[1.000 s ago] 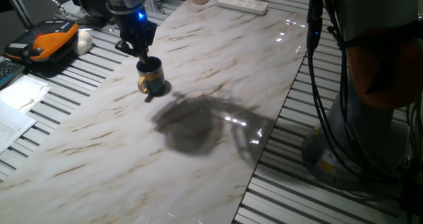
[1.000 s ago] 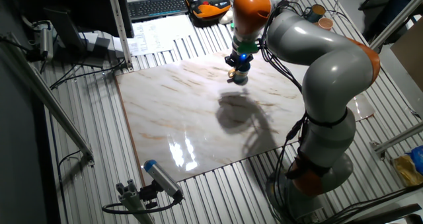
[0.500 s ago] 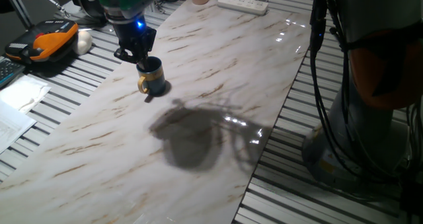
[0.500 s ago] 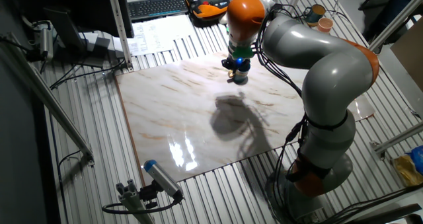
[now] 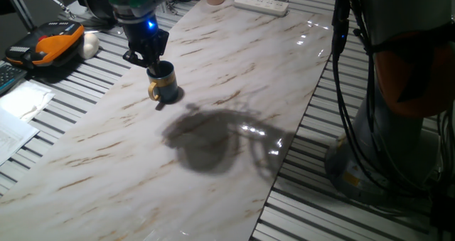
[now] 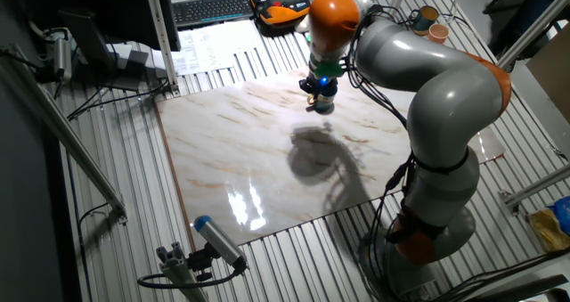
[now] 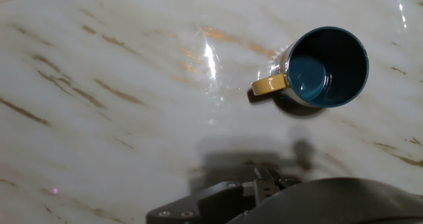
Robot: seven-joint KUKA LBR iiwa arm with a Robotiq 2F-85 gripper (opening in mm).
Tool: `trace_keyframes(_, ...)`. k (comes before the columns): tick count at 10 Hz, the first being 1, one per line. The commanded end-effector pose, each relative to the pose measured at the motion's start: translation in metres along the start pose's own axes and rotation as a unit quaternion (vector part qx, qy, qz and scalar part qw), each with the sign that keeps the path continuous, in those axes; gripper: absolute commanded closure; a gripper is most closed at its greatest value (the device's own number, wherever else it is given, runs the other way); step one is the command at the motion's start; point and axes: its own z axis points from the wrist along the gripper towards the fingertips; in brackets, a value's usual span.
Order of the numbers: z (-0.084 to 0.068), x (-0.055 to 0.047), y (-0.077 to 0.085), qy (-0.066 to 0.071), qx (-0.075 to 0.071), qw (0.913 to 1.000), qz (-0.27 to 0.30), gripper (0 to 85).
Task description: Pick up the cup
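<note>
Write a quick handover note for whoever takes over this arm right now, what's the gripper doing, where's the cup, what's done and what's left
Gripper: low over the marble tabletop, just behind the cup's rim; the jaws are shut, and the hand view shows no fingers around the cup.
Cup: dark blue mug with a yellow handle, standing upright on the tabletop, empty inside, close to the edge near the orange pendant.
Done: arm brought to the cup.
Left: centre on the cup, close on it, lift.
</note>
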Motion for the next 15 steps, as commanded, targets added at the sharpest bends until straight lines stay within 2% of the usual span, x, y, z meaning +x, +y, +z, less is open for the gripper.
trace_keyframes(1,0.0008,0.0010,0.0015,0.000,-0.003,1.0000,0.000,85.0)
trace_keyframes(5,0.0006,0.0011,0.0013,0.009,-0.014,0.9999,-0.004,85.0)
trace_keyframes(7,0.0006,0.0011,0.0013,0.006,-0.007,0.9999,-0.009,85.0)
trace_keyframes(9,0.0006,0.0011,0.0013,0.005,0.008,0.9997,-0.021,85.0)
trace_keyframes(10,0.0006,0.0011,0.0013,0.009,0.000,0.9992,-0.038,85.0)
trace_keyframes(11,0.0006,0.0011,0.0013,0.013,-0.019,0.9986,-0.048,85.0)
trace_keyframes(12,0.0006,0.0011,0.0013,0.004,-0.027,0.9980,-0.058,85.0)
trace_keyframes(13,0.0006,0.0011,0.0013,0.001,-0.037,0.9972,-0.064,85.0)
trace_keyframes(14,0.0006,0.0011,0.0013,0.009,-0.042,0.9969,-0.066,85.0)
trace_keyframes(15,0.0006,0.0011,0.0013,0.010,-0.041,0.9971,-0.064,85.0)
